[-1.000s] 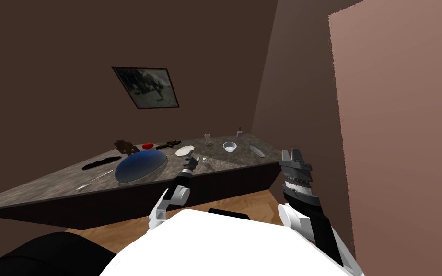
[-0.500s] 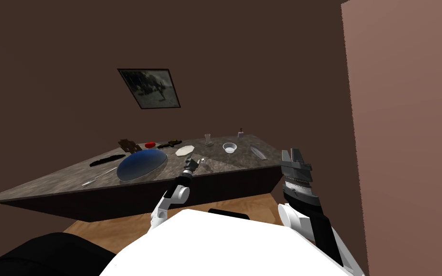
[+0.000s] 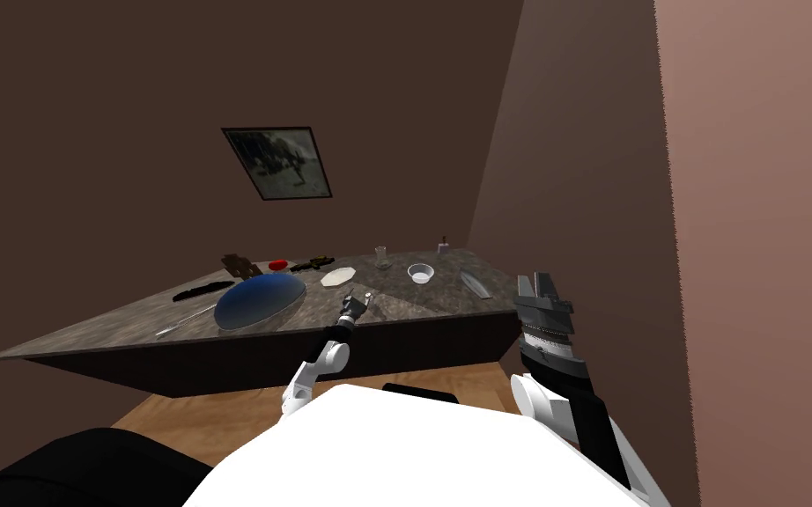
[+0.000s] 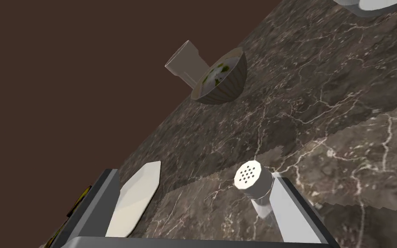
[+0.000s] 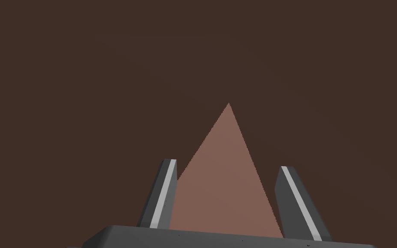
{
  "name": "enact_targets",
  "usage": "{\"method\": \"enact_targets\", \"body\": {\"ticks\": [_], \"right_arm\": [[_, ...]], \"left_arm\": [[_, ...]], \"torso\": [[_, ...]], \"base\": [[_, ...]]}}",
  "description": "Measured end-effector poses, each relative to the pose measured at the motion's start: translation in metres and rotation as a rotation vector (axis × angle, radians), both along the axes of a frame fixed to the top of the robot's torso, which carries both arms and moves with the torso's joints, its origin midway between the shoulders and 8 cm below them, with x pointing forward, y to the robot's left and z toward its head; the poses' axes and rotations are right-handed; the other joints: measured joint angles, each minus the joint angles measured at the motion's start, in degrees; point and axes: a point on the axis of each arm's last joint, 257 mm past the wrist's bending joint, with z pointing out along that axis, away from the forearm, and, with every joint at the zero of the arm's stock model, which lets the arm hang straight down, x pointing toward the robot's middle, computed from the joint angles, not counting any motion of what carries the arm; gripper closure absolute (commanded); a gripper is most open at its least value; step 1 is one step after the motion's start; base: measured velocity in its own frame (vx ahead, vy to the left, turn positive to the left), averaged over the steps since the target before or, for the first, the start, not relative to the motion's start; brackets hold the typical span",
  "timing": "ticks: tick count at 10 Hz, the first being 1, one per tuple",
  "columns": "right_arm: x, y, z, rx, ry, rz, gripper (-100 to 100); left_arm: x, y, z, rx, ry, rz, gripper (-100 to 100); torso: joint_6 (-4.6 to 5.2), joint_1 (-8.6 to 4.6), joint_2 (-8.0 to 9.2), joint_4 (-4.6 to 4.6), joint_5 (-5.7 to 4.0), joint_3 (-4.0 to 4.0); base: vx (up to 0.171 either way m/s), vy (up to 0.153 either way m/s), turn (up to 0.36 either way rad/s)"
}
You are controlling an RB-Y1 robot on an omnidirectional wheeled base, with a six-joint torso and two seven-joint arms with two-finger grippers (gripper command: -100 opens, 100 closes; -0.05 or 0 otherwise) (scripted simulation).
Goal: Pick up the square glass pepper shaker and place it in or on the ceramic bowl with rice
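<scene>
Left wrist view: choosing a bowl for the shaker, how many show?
2: a ribbed bowl in front of the glass; a second bowl, partly cut off, with white filling, farther along the counter.

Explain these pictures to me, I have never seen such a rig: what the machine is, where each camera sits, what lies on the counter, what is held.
This is a simulated two-armed robot. The wide picture comes from a camera on its head, looking down at a dark marbled counter. The other two come from cameras on its hands, each looking along its own two grey fingers. The left gripper is open over the counter, with a small clear shaker, its white top full of holes, between the fingers and close to one. Beyond stand a ribbed bowl of white food with green bits and a glass; a white plate lies by the other finger. The right gripper is open too, raised beside a wall. Nothing is held.
</scene>
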Motion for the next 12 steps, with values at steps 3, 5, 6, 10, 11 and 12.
{"method": "enact_targets", "body": {"ticks": [3, 5, 6, 10, 11, 12], "right_arm": [[0.0, 0.0, 0.0, 0.0, 0.0, 0.0, 0], [0.0, 0.0, 0.0, 0.0, 0.0, 0.0, 0], [0.0, 0.0, 0.0, 0.0, 0.0, 0.0, 0], [0.0, 0.0, 0.0, 0.0, 0.0, 0.0, 0], [0.0, 0.0, 0.0, 0.0, 0.0, 0.0, 0], [0.0, 0.0, 0.0, 0.0, 0.0, 0.0, 0]], "left_arm": [[-0.001, 0.0, -0.026, -0.153, 0.051, 0.017, -100], [-0.002, -0.002, -0.045, -0.256, 0.082, 0.032, -100], [-0.004, -0.001, -0.054, -0.307, 0.095, 0.042, -100], [-0.005, -0.014, -0.08, -0.514, 0.124, 0.087, -100], [-0.006, -0.019, -0.085, -0.558, 0.128, 0.097, -100], [-0.007, -0.023, -0.088, -0.59, 0.13, 0.104, -100]], "torso": [[0.0, 0.12, -0.04, -0.01, 0.02, -0.02], [-0.01, 0.24, -0.07, -0.02, 0.04, -0.04], [-0.01, 0.35, -0.08, -0.02, 0.07, -0.05], [0.0, 0.43, -0.02, 0.0, 0.09, -0.02], [0.0, 0.45, 0.01, 0.0, 0.09, 0.0], [0.01, 0.44, 0.08, 0.02, 0.09, 0.04]], "base": [[0.069, -0.054, 0.067], [0.076, -0.009, 0.074], [0.078, 0.016, 0.061], [0.061, 0.022, 0.059], [0.032, 0.022, 0.023], [0.012, 0.008, 0.002]]}}
